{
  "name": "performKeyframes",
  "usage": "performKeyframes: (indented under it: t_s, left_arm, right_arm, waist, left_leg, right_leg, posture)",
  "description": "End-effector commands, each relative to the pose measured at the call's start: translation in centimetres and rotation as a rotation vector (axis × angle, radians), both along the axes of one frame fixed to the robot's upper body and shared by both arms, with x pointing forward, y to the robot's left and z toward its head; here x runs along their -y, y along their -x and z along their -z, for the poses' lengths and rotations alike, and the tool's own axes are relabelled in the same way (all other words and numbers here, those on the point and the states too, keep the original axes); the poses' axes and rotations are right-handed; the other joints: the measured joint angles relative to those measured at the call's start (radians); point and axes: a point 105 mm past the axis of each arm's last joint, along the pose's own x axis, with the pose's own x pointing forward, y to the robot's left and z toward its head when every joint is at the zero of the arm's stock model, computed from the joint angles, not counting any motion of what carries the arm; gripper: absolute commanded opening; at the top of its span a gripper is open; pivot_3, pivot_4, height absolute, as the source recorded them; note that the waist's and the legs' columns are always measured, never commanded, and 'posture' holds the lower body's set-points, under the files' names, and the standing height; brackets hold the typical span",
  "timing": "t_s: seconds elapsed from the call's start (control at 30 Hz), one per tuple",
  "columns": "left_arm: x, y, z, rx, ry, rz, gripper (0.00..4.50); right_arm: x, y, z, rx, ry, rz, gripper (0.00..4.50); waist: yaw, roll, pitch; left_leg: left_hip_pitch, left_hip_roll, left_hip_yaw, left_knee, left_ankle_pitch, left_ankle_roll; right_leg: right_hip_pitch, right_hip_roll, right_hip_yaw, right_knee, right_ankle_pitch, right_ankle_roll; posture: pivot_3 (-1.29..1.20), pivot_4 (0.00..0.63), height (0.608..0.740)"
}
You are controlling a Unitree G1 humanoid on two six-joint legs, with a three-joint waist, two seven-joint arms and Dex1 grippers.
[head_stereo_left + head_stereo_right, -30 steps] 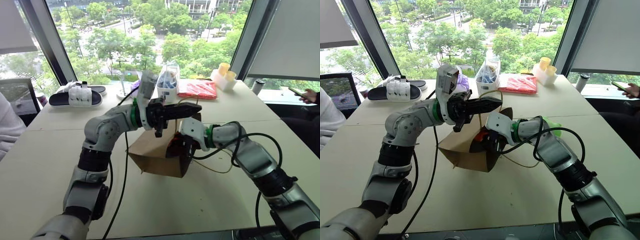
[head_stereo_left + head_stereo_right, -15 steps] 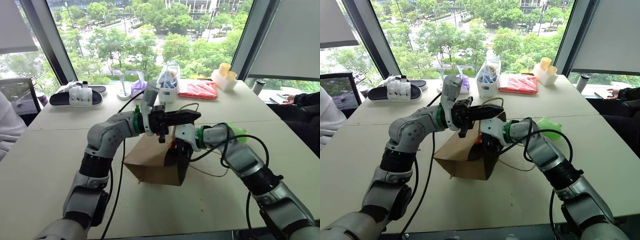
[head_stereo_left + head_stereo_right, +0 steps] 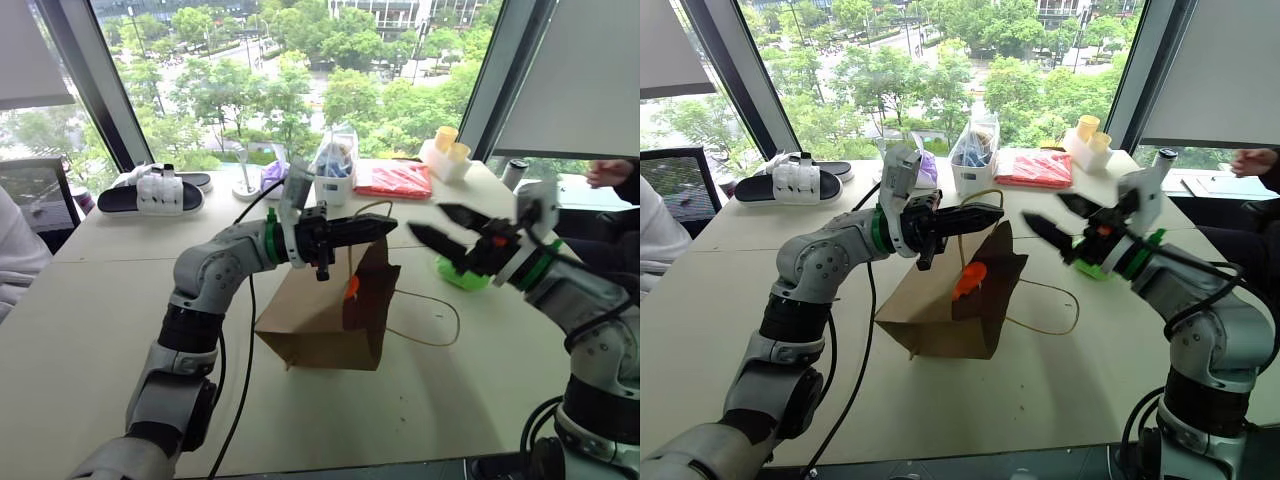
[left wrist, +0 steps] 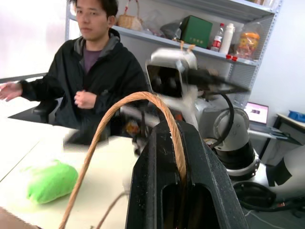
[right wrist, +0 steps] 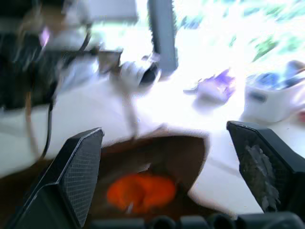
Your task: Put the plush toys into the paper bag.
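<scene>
The paper bag (image 3: 325,320) stands on the table (image 3: 90,330) at centre, mouth turned toward 3 o'clock, and the orange plush toy (image 3: 970,279) now sits just inside that mouth, no longer carried; the right wrist view shows it as an orange blob low in the brown opening. That is the change: a second ago the right gripper (image 3: 445,228) was down inside the bag mouth with the toy, now it is out, lifted and swung off to 3 o'clock of the bag, well apart from it, fingers spread wide and empty. So toy one reads as dropped in. The left gripper (image 3: 362,232) hasn't shifted, above the bag at about 12 o'clock, fingers pressed together and pinching the tan cord handle (image 4: 143,98), which loops up over its fingers in the left wrist view and keeps the bag held open. The second cord handle (image 3: 432,322) lies slack on the table at 3 o'clock of the bag. Further out, the green plush toy (image 3: 462,274) lies on the table at 2 o'clock of the bag, just below the right gripper, untouched. Judging by that, half the task is done, and green is the likely next pick. Farther still, at 12 o'clock, a red packet (image 3: 395,179) and a white tub (image 3: 334,185) sit near the window.
</scene>
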Motion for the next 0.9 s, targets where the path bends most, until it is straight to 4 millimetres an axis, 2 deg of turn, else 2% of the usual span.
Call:
performKeyframes:
  t_s: [0.03, 0.13, 0.23, 0.43, 0.57, 0.67, 0.9]
  left_arm:
    - [0.0, 0.5, -0.5, 0.034, 0.012, 0.014, 0.00]
    - [0.1, 0.4, -0.4, 0.031, 0.014, 0.009, 0.00]
    - [0.1, 0.3, -0.5, 0.026, 0.024, 0.000, 0.00]
    - [-0.3, 0.2, -0.3, 0.019, 0.035, -0.043, 0.00]
    - [-1.0, 0.2, -0.4, 0.020, 0.053, -0.093, 0.00]
    - [-1.5, 0.1, -0.4, 0.020, 0.058, -0.119, 0.00]
    - [-1.8, -0.1, -0.5, 0.023, 0.058, -0.136, 0.00]
  right_arm:
    - [4.2, -3.4, 1.9, -0.054, 0.122, 0.396, 4.47]
    - [5.2, -5.7, 4.6, -0.139, 0.283, 0.558, 4.47]
    - [6.2, -7.6, 6.3, -0.206, 0.315, 0.674, 4.47]
    - [5.4, -10.6, 9.6, -0.324, 0.390, 0.670, 4.47]
    - [5.3, -10.6, 13.2, -0.485, 0.422, 0.632, 4.47]
    - [5.9, -10.3, 14.2, -0.517, 0.450, 0.618, 3.77]
    - [6.5, -9.9, 15.0, -0.536, 0.455, 0.607, 0.42]
  waist:
    - [0.000, 0.000, 0.000]
    - [-0.007, 0.001, -0.001]
    - [-0.009, 0.001, -0.001]
    - [-0.008, 0.001, -0.001]
    - [-0.008, 0.001, -0.001]
    - [-0.007, 0.001, -0.001]
    - [-0.008, 0.001, -0.001]
  left_leg:
    - [0.000, 0.000, 0.000, 0.000, 0.000, -0.001]
    - [0.000, 0.000, 0.002, 0.000, 0.003, -0.005]
    - [0.000, 0.000, 0.004, 0.000, 0.003, -0.005]
    - [-0.001, 0.000, 0.004, 0.000, 0.004, -0.006]
    - [-0.001, 0.000, 0.003, 0.000, 0.004, -0.006]
    - [-0.002, 0.000, 0.003, 0.000, 0.004, -0.006]
    - [0.000, 0.000, 0.003, 0.000, 0.004, -0.006]
  right_leg:
    - [0.000, 0.000, 0.000, 0.000, 0.000, 0.000]
    - [-0.002, 0.000, 0.001, 0.002, 0.000, 0.000]
    - [-0.005, 0.000, 0.002, 0.007, 0.000, 0.000]
    - [-0.006, 0.000, 0.002, 0.008, 0.000, 0.000]
    - [-0.006, 0.000, 0.002, 0.008, 0.000, 0.000]
    - [-0.006, 0.000, 0.002, 0.008, 0.000, 0.000]
    - [-0.004, 0.000, 0.002, 0.008, 0.000, 0.000]
  posture:
    - [0.00, 0.150, 0.740]
    - [0.00, 0.150, 0.740]
    - [0.00, 0.150, 0.740]
    - [0.00, 0.150, 0.740]
    - [0.00, 0.150, 0.740]
    - [0.00, 0.150, 0.740]
    - [0.00, 0.150, 0.740]
